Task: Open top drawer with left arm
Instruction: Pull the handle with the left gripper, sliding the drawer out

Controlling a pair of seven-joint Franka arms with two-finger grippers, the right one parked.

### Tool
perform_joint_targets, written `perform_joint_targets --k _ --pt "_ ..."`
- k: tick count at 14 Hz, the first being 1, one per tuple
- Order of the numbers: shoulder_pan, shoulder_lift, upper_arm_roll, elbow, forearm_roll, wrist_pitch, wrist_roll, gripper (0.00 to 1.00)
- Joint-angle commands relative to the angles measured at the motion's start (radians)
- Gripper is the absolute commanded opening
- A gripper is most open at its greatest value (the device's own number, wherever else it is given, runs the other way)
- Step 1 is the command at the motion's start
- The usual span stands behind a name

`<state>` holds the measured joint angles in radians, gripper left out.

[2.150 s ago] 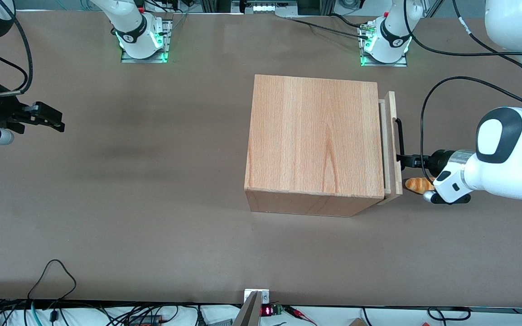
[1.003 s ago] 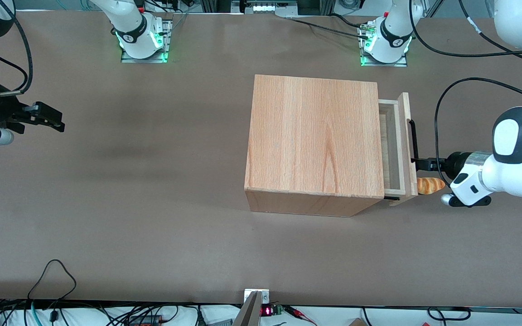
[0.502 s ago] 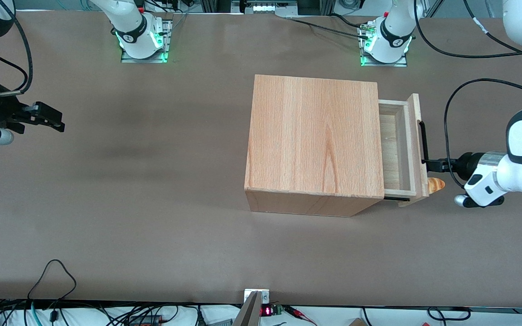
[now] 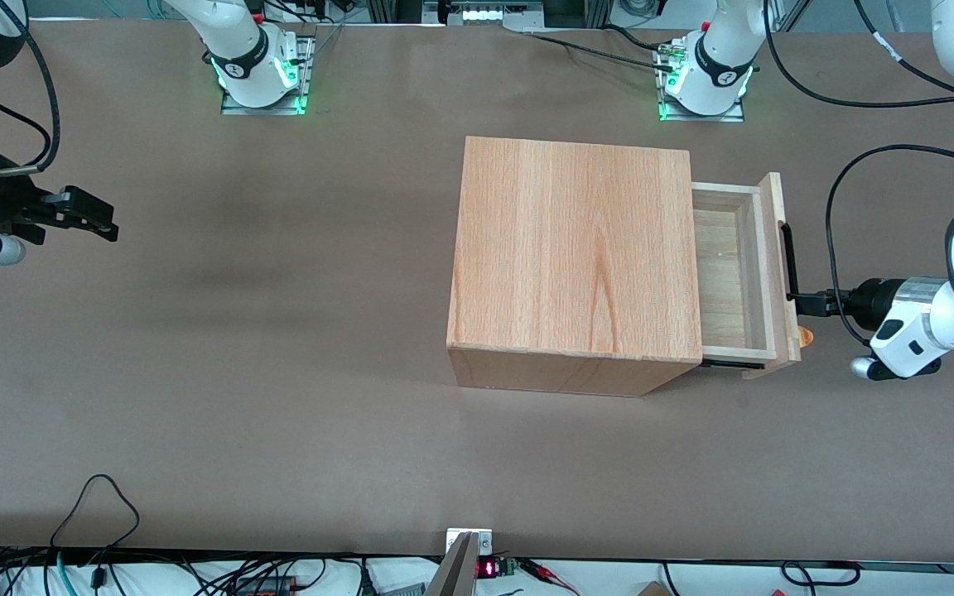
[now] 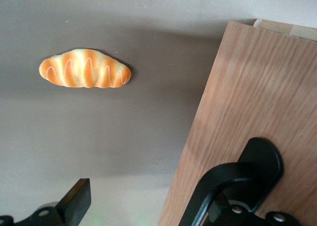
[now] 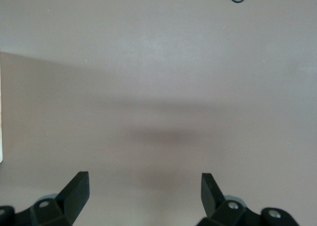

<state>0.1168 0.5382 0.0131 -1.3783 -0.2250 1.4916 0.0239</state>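
Observation:
The top drawer (image 4: 725,281) stands pulled partway out of the wooden cabinet (image 4: 572,248), toward the working arm's end of the table. Its pale inside shows bare. The front panel (image 4: 775,248) carries a long black bar handle (image 4: 787,261). My left gripper (image 4: 800,302) reaches steeply down at the handle. In the left wrist view the gripper (image 5: 143,186) is open: one finger (image 5: 74,201) hangs free over the table, while the handle (image 5: 233,181) on the panel (image 5: 257,87) covers the other.
A small orange striped bread roll (image 5: 85,68) lies on the table below the drawer front; from the front only its tip (image 4: 807,335) shows past the panel. A black cable (image 4: 837,199) loops above the left arm.
The drawer has slid farther out toward the working arm's end, and my gripper has drawn back with the handle. The drawer front now covers most of the bread roll.

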Motion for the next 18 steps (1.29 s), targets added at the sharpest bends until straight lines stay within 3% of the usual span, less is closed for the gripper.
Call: perform_joint_targets --k 1,18 --pt "0.02 0.048 0.001 0.033 0.032 0.038 0.001 1.0" --pt "0.124 0.055 0.001 0.044 0.033 0.053 0.063 1.0"
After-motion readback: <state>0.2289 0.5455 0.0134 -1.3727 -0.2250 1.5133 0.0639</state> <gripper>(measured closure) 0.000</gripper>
